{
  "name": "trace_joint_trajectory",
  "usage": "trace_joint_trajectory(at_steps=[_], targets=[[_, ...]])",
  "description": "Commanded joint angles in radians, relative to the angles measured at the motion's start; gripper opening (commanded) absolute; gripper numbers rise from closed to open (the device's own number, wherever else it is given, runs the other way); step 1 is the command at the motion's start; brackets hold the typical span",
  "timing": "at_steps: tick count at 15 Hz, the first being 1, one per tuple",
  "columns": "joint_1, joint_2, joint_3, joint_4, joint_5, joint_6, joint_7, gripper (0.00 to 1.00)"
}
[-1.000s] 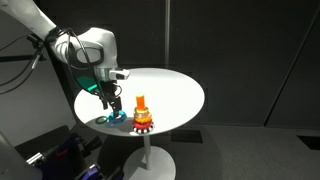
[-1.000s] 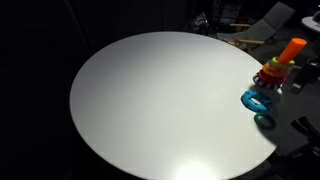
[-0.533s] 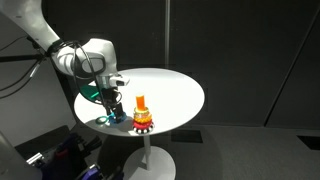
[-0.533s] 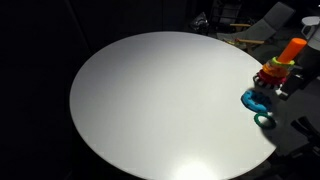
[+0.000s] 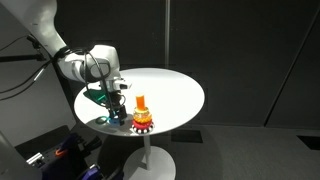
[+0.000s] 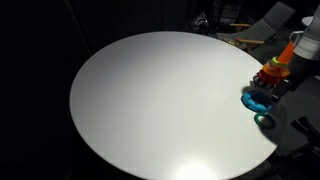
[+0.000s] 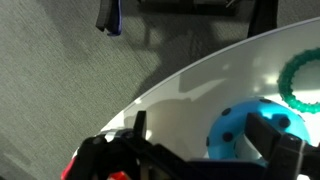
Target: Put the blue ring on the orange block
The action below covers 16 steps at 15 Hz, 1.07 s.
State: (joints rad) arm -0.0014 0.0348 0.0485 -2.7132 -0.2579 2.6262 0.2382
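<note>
Hovering @ blue ring point(image 7: 232, 130) — tool point(image 5: 117, 112) open

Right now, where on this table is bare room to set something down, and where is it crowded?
Bare: nearly all the white table, between its rim and the blue ring. Crowded: the edge holding orange peg, green ring and gripper.

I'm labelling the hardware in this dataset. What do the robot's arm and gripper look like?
The arm is white, built from rounded, bulbous links with darker sections at the joints. The gripper is black and blocky. A green part sits beside it near the wrist. No markings are legible at this size.
</note>
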Motion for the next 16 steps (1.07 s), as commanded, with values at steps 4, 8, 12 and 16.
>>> trace_joint_trajectory(at_steps=[4,8,12,16], targets=[[0.026,0.07,-0.028,0.073,-0.052,0.012,0.048,1.0],[0.043,0.102,-0.031,0.09,-0.028,0.03,0.036,1.0],[0.064,0.124,-0.035,0.098,-0.027,0.049,0.038,1.0],[0.081,0.133,-0.043,0.102,-0.028,0.059,0.04,0.56]])
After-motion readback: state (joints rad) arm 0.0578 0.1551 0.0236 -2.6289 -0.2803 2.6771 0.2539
